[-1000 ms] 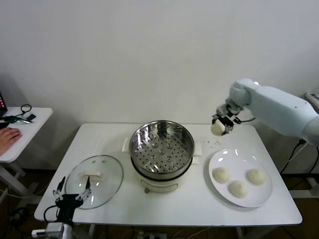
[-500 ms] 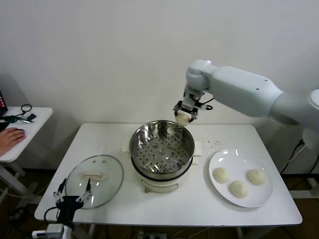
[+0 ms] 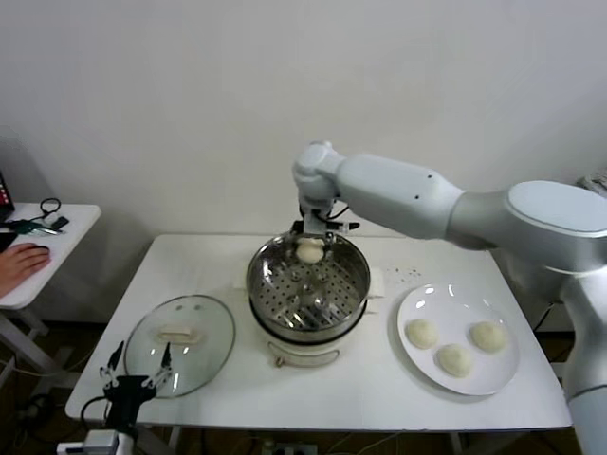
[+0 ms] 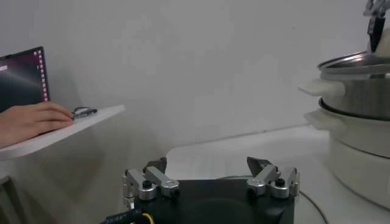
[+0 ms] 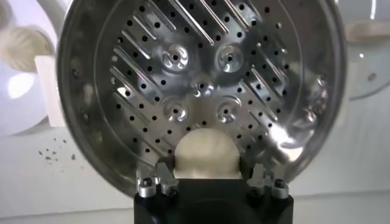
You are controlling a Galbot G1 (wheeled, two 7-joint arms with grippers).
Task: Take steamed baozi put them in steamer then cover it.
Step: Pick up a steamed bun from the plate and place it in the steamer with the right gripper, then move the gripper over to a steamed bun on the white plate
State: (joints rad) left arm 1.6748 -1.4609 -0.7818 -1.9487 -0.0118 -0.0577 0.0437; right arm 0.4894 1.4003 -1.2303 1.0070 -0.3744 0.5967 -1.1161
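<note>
The left gripper (image 3: pixel 137 372) hangs at the table's (image 3: pixel 379 379) near left edge, fingers apart, the cover (image 3: pixel 180 343) lying just beyond its tips. The right gripper (image 3: pixel 310 248) is clamped on a bun (image 3: pixel 309 252) over the steamer's (image 3: pixel 307 282) far rim, apparently not touching the tray. Three buns (image 3: pixel 454 358) lie on the plate (image 3: pixel 498 374), well right.

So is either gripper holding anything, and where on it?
The right gripper pinches one baozi by its sides, over the steamer. The left gripper is open and holds nothing.
</note>
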